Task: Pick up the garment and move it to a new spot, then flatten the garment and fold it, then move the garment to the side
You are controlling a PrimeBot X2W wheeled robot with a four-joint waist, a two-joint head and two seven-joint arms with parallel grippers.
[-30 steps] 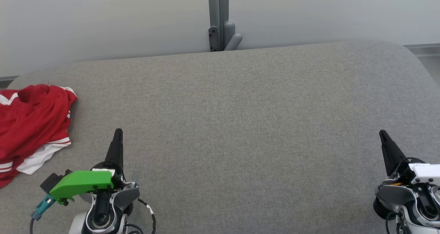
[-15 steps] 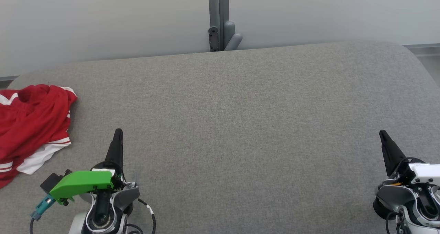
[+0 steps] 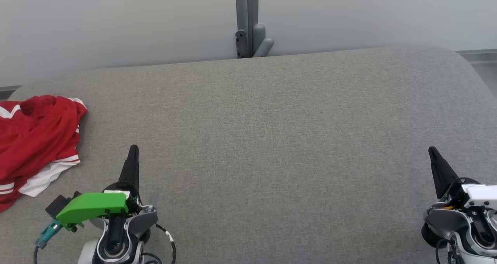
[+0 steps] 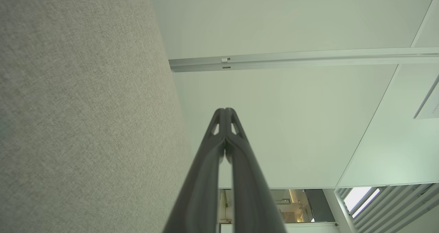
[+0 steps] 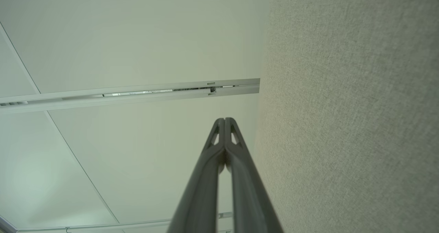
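The wide grey felt-covered tabletop (image 3: pixel 271 132) is lying open between the left gripper (image 3: pixel 133 149) and the right gripper (image 3: pixel 431 150), both with fingers pressed together. The crumpled red-and-white jersey garment (image 3: pixel 35 139) is taking up the table's left edge (near the left gripper). A grey metal post (image 3: pixel 247 19) is standing behind the far edge.

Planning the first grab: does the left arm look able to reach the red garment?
Probably yes: the red garment lies just left of the left pincer, nothing between them; its shut tips must open first.
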